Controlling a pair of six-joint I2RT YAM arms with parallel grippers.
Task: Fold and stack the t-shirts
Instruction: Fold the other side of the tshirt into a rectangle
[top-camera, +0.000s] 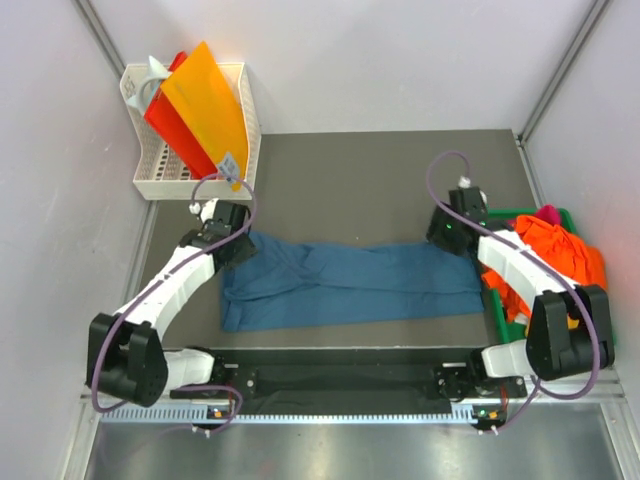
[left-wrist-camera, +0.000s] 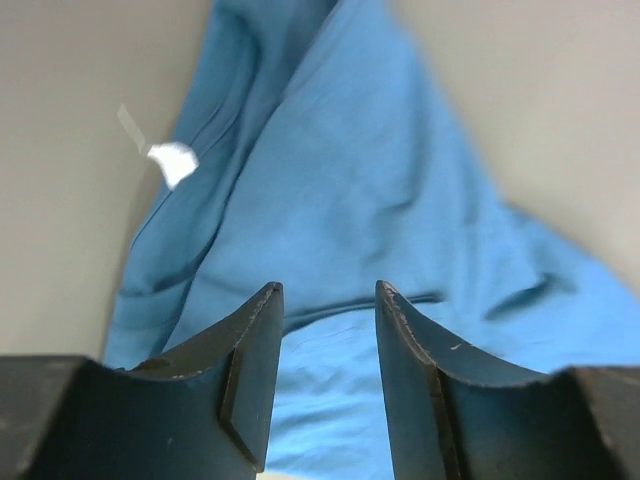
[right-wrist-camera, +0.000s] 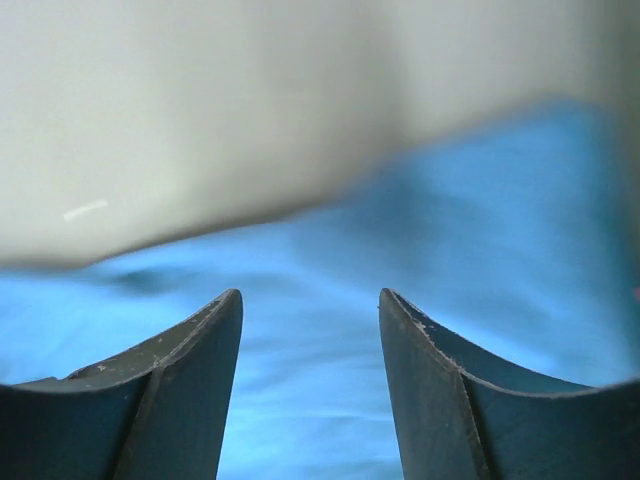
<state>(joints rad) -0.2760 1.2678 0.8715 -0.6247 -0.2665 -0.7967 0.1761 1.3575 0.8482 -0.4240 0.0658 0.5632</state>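
Observation:
A dark teal-blue t-shirt (top-camera: 350, 280) lies stretched in a long wrinkled strip across the table. My left gripper (top-camera: 235, 245) is low over its far left corner. In the left wrist view the left gripper (left-wrist-camera: 330, 290) stands open, with blue cloth (left-wrist-camera: 380, 200) and a white label (left-wrist-camera: 175, 160) beyond the fingers. My right gripper (top-camera: 445, 240) is at the strip's far right corner. The right wrist view shows the right gripper (right-wrist-camera: 310, 295) open just above the cloth (right-wrist-camera: 450, 230), nothing pinched. Orange (top-camera: 565, 250) and magenta (top-camera: 548, 213) t-shirts are heaped at the right.
The heaped shirts sit in a green tray (top-camera: 505, 212) at the table's right edge, beside the right arm. A white basket (top-camera: 150, 180) at the back left holds orange and red flat sheets (top-camera: 200, 100). The dark table surface (top-camera: 380, 170) extends behind the shirt.

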